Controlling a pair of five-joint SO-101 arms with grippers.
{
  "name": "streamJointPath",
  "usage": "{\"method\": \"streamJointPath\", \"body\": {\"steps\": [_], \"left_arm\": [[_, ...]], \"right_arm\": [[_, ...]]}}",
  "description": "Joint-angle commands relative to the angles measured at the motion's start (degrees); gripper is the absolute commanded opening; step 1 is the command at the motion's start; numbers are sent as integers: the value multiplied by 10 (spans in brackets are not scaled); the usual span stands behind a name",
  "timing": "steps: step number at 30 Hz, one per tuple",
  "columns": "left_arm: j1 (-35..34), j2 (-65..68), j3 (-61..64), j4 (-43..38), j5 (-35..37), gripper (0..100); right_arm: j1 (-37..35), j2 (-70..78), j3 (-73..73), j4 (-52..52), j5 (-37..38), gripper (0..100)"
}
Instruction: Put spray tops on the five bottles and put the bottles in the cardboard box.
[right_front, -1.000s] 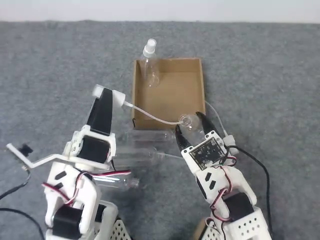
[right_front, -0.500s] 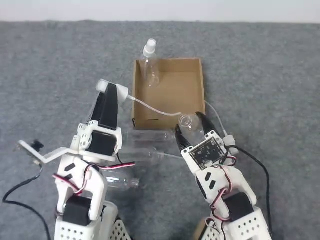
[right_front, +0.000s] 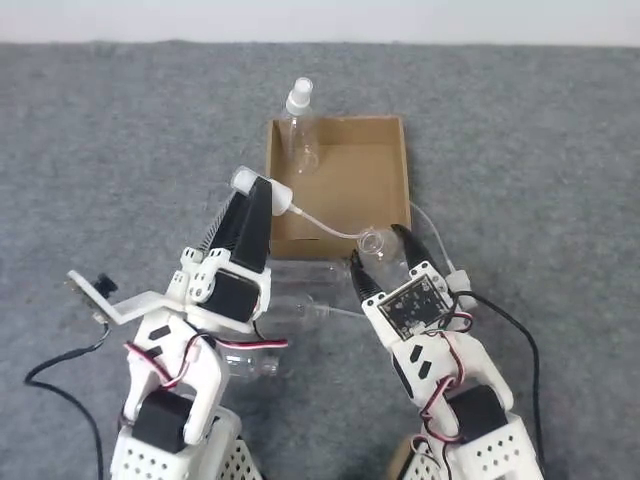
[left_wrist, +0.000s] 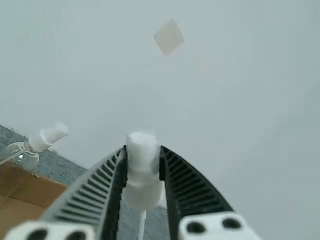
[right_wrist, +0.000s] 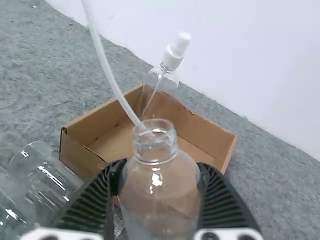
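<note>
Left gripper (right_front: 258, 195) clamped on a spray top (left_wrist: 142, 172), above the near-left corner of the cardboard box (right_front: 360, 190). Its dip tube (right_front: 320, 228) ends in the mouth of an open bottle (right_wrist: 155, 150), gripped upright by the right gripper (right_front: 378, 245) at the box's near edge. Capped bottle (right_front: 300, 130) stands in the box's far-left corner.

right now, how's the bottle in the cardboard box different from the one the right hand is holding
The bottle in the box wears a spray top; the held bottle has an open neck with only a tube dipping in. The bottle in the box stands free in a far corner of the cardboard box; the held bottle is gripped by the right hand by its near edge. Both are clear and upright.
</note>
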Motion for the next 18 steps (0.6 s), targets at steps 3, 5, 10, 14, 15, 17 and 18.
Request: {"method": "streamJointPath", "body": {"steps": [3, 5, 10, 14, 15, 17, 18], "left_arm": [[9, -11, -6, 3, -5, 13], [9, -11, -6, 3, -5, 13], [9, -11, -6, 3, -5, 13], [4, -12, -11, 1, -5, 13], [3, -12, -15, 2, -5, 13], [3, -12, -18, 3, -4, 13], [3, -12, -19, 3, -4, 13]], "right_arm": [[-5, -10, -4, -14, 10, 55], [-5, -10, -4, -14, 10, 54], [-5, -10, -4, -15, 5, 54], [-6, -10, -4, -15, 5, 53], [-6, -10, -4, -15, 5, 53], [-6, -10, -4, -15, 5, 53], [-6, -10, -4, -15, 4, 52]]}}
